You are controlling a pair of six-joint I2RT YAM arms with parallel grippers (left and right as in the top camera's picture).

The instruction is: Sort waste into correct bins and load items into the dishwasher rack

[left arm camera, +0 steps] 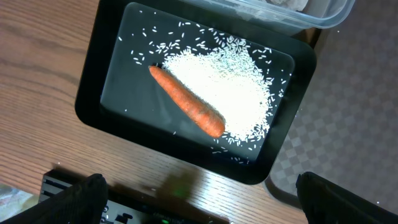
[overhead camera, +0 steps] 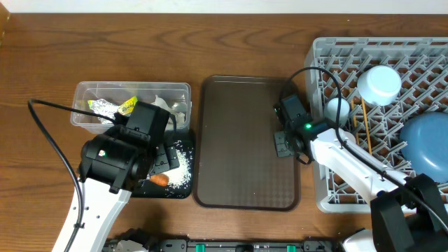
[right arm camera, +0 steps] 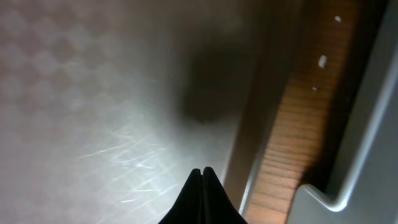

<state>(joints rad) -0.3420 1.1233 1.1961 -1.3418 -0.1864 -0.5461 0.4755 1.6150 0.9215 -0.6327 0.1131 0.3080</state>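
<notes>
Our left claw (left arm camera: 200,200) hangs wide apart over the carrot (left arm camera: 186,110) and rice (left arm camera: 233,84) in the black tray (left arm camera: 99,93), near the front edge of the bench (overhead camera: 28,203). Our right claw (right arm camera: 202,186) is pinched together over the brown tray (right arm camera: 93,74).

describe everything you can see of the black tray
The black tray is a shallow, glossy rectangle with rounded corners and a raised rim, plastic by its look. It lies flat on the wooden table, beside the clear tub and the brown serving tray. Inside lie an orange carrot and a heap of white rice, with loose grains scattered around.
</notes>
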